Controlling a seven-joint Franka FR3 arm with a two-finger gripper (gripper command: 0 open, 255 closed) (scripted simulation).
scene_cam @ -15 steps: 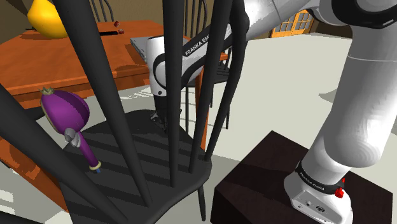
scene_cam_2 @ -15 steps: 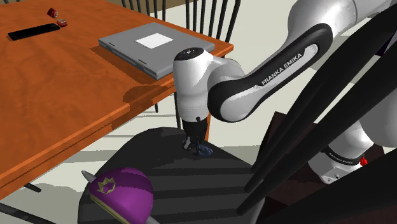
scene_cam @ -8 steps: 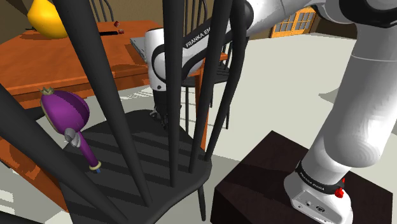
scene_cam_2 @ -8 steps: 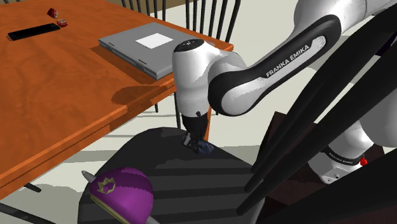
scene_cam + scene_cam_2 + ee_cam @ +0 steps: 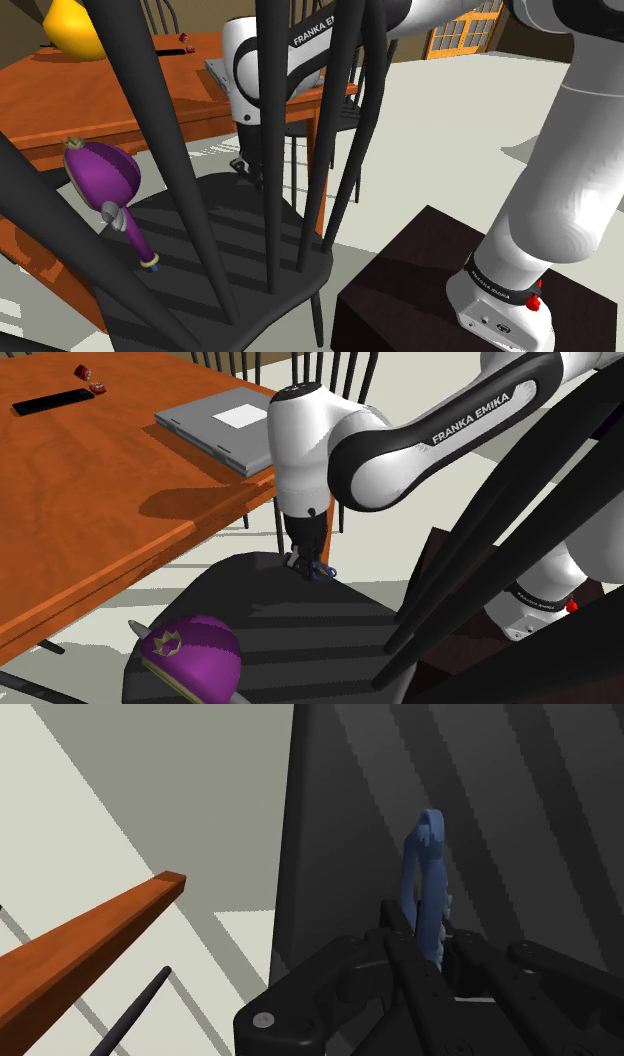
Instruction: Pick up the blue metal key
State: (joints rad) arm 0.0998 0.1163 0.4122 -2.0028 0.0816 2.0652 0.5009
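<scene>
Currently, by the second exterior view, left of the pincer (image 5: 306, 564): one purple cap (image 5: 190, 652), one brown table (image 5: 90, 492), one grey laptop (image 5: 215, 422). Pincer clamped on one blue key (image 5: 428, 884), gripped between its two fingers, just over one black chair seat (image 5: 300, 622).

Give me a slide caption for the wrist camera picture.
Black gripper clasps the blue key over the dark chair seat, a brown table leg off to one side.
</scene>
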